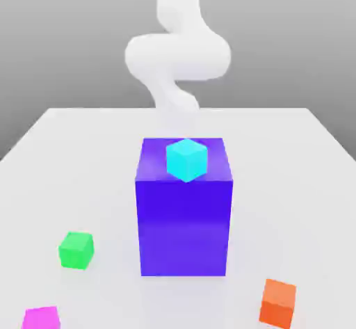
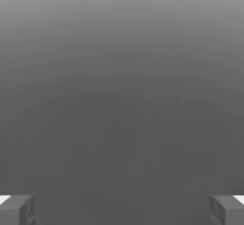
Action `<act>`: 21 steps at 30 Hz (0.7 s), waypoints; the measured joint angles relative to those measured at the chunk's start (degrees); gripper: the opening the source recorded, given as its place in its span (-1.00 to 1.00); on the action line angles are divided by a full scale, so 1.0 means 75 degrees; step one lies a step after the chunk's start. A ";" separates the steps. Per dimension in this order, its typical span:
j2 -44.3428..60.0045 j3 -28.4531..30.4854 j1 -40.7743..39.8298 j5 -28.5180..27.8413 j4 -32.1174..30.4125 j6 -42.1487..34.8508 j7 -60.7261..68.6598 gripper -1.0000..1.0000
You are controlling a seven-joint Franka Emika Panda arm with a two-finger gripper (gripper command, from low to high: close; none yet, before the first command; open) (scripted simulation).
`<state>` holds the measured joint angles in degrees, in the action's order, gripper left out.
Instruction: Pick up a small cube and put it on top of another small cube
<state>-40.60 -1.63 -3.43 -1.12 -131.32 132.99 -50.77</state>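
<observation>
We see the gripper (image 2: pixel 122 210) spread wide on bare grey, holding nothing; the pink cube (image 1: pixel 41 318) sits on the table (image 1: pixel 313 181), well apart from the blue block (image 1: pixel 184 213), in front of the green cube (image 1: pixel 76 250)

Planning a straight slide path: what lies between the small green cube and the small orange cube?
In the exterior view, the big blue-violet block stands between the green cube and the orange cube.

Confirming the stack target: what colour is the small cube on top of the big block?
Cyan, atop the blue-violet block; exterior view.
</observation>
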 joint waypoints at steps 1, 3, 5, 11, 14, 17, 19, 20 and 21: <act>0.0301 -0.0083 -0.0183 -0.0081 0.0026 0.0071 -0.0297 0.00; 0.0874 -0.0234 -0.0521 -0.0238 0.0075 0.0205 -0.0862 0.00; 0.1434 -0.0360 -0.0828 -0.0404 0.0124 0.0334 -0.1422 0.00; 0.3109 -0.0543 -0.1553 -0.0928 0.0272 0.0709 -0.3110 0.00; 0.3943 -0.0521 -0.1814 -0.1145 0.0345 0.0900 -0.3922 0.00; 0.4768 -0.0424 -0.2060 -0.1280 0.0415 0.1099 -0.4676 0.00; 0.5311 -0.0350 -0.2220 -0.1306 0.0460 0.1240 -0.5135 0.00; 0.5580 -0.0309 -0.2299 -0.1297 0.0481 0.1313 -0.5349 0.00; 0.5848 -0.0276 -0.2348 -0.1275 0.0502 0.1387 -0.5554 0.00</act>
<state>3.25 -3.70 -21.04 -10.68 -127.56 143.39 -92.42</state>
